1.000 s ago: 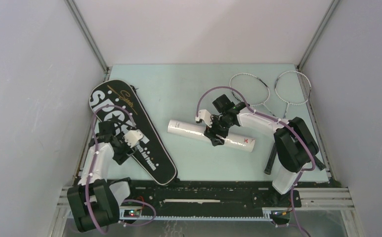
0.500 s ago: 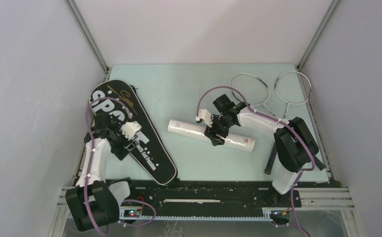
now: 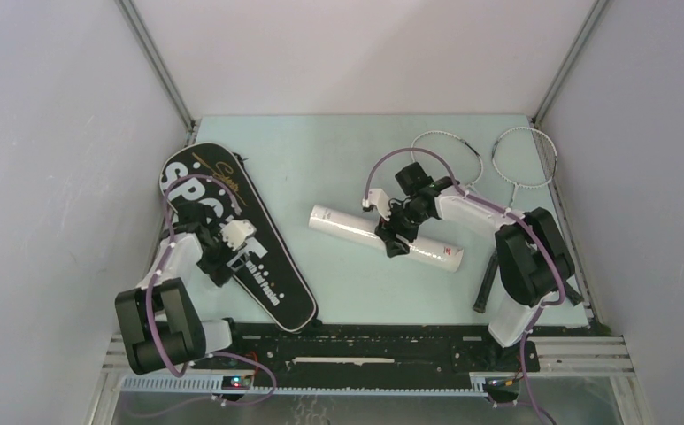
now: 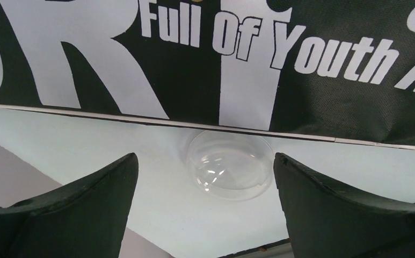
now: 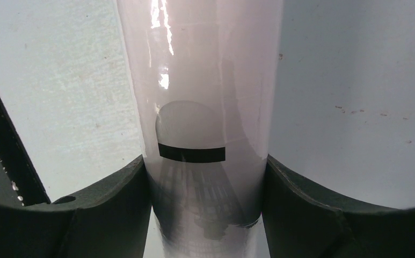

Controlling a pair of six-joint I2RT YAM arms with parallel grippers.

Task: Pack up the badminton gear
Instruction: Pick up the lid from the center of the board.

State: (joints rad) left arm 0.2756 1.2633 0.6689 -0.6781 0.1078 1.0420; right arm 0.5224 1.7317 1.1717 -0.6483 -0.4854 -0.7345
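Observation:
The black bag [image 3: 198, 190] lettered "SPORT" lies flat at the left. My left gripper [image 3: 224, 258] hovers over its near-left edge, open and empty. In the left wrist view a clear round cap [image 4: 230, 165] lies on the table beside the bag [image 4: 323, 91], between and beyond my left gripper's [image 4: 205, 177] spread fingers. The long white tube [image 3: 342, 225] lies mid-table with my right gripper [image 3: 396, 237] shut across its middle. In the right wrist view a shuttlecock [image 5: 191, 161] shows through the tube [image 5: 199, 64] wall, between the pads of my right gripper [image 5: 205, 177]. Two racquets [image 3: 449, 156] [image 3: 524, 158] lie at the back right.
The racquets' black handles [image 3: 484, 285] reach toward the right arm's base. Grey walls close in the left, right and back sides. A black rail [image 3: 365, 341] runs along the table's near edge.
My left gripper has opened wide and has barely shifted. The right gripper has shifted the tube slightly right and away.

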